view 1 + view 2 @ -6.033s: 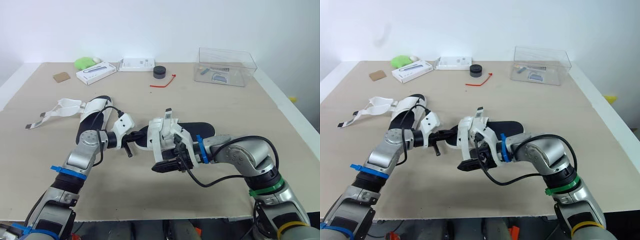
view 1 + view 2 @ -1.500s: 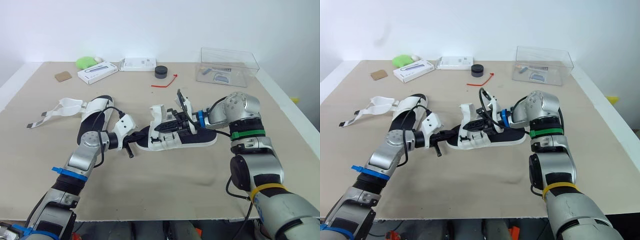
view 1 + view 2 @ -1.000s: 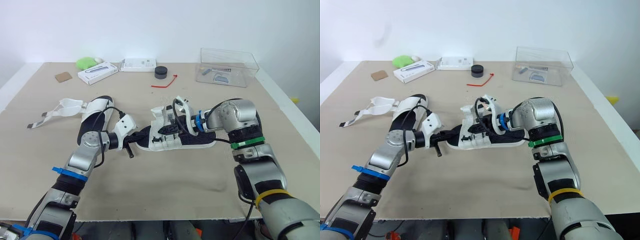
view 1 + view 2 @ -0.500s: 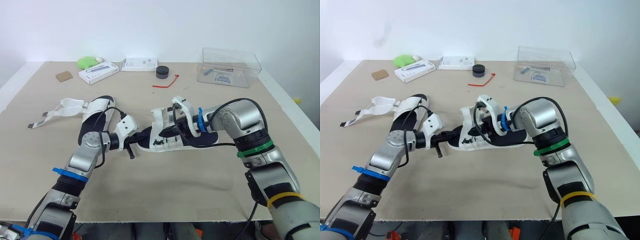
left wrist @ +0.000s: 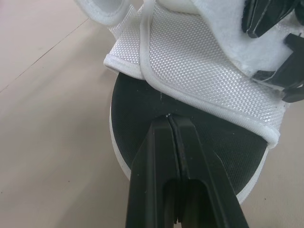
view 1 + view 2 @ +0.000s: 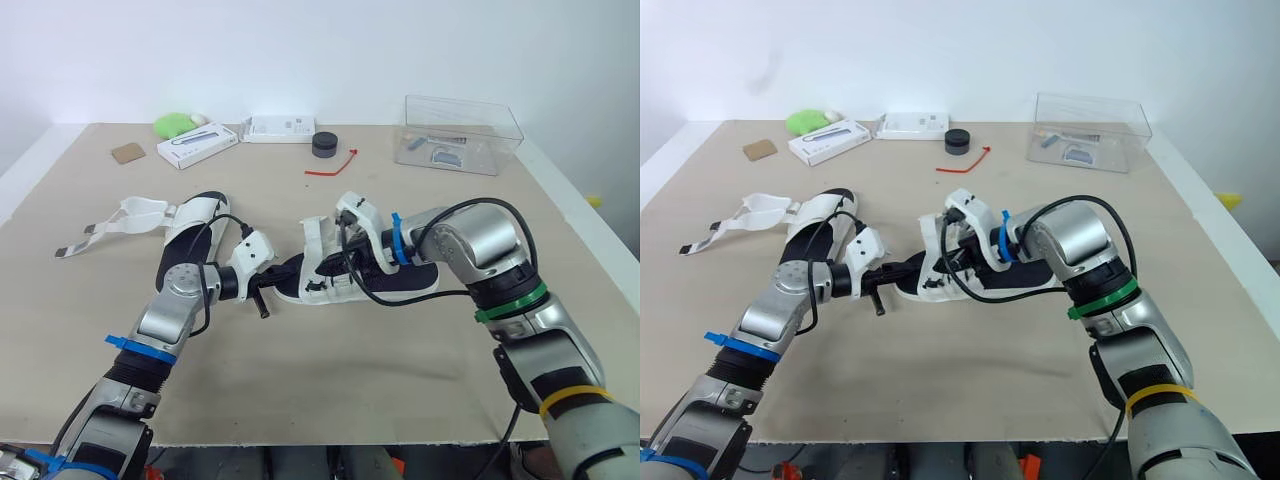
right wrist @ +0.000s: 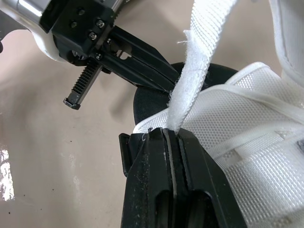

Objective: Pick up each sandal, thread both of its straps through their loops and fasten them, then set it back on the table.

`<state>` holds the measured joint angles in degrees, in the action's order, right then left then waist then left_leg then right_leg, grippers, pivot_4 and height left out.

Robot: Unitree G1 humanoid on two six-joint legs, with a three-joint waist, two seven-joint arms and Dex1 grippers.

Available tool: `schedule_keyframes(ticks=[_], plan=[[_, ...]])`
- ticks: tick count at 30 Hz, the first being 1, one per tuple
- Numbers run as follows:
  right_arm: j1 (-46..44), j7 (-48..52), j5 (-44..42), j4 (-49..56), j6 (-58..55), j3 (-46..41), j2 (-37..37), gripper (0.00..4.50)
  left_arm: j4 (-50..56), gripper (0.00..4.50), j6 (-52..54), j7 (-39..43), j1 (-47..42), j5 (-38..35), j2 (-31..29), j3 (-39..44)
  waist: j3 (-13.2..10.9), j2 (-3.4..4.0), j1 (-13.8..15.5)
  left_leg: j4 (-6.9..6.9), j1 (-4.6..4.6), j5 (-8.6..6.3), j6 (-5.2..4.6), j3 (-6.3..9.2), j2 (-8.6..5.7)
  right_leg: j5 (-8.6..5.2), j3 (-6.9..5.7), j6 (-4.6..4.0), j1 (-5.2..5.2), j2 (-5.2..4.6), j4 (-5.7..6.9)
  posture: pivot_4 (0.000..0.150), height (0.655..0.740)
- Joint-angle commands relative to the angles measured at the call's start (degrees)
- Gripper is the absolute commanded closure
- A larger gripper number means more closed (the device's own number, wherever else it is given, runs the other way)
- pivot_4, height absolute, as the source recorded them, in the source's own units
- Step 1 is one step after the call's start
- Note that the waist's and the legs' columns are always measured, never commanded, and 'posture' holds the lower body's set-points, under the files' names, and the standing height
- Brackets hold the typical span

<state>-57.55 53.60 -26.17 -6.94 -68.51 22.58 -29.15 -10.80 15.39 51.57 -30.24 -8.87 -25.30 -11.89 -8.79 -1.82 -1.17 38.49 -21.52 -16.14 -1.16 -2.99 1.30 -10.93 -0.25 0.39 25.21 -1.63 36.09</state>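
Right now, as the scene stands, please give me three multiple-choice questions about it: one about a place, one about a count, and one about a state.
1. Where on the table does the clear box stand?
A. far right corner
B. near left corner
C. near middle

2. How many sandals are there?
A. one
B. two
C. three

3. What is the right hand doing?
A. open above the table
B. shut on a white strap
C. shut on a red tie

Answers:
1 A, because the clear box sits by the far edge on the robot's right.
2 B, because one sandal is in the middle and a second sandal lies to its left.
3 B, because the right wrist view shows its fingers pinched together on the strap.
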Motion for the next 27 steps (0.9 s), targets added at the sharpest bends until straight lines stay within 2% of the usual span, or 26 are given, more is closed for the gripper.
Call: schedule_keyframes(ticks=[1,13,24,27], plan=[[-1.1,3.4,-0.5,1.3,0.4,2.4,0.9,4.46,-2.5,4.5,1.7,-0.4,1.6,2.4,0.1,-2.0,0.0,0.0,0.0,0.0,0.0,0.0,0.0,0.0,0.0,0.0,-0.03,0.0,0.0,0.0,0.0,0.15,0.74],[-1.3,7.8,0.1,4.8,1.6,3.3,-0.7,4.46,-2.1,4.5,2.0,-0.5,1.7,2.4,-0.1,-2.0,0.0,0.0,0.0,0.01,0.01,0.0,0.0,0.0,0.0,0.0,-0.08,-0.02,0.0,-0.01,0.02,0.15,0.74],[-2.3,7.2,1.7,0.5,2.6,2.2,1.0,4.46,-2.5,4.5,2.0,-0.4,1.2,2.5,-0.1,-2.2,0.0,0.0,0.0,0.02,0.02,0.01,0.01,0.0,0.0,0.02,-0.08,-0.04,-0.01,-0.01,0.04,0.15,0.74],[-2.9,8.7,2.8,-0.2,3.9,4.1,0.7,4.46,-2.6,4.5,2.1,-0.3,1.1,2.5,-0.1,-2.2,0.0,0.0,0.0,0.03,0.03,0.02,0.02,0.0,0.0,0.03,-0.09,-0.05,0.0,0.0,0.05,0.15,0.74]])
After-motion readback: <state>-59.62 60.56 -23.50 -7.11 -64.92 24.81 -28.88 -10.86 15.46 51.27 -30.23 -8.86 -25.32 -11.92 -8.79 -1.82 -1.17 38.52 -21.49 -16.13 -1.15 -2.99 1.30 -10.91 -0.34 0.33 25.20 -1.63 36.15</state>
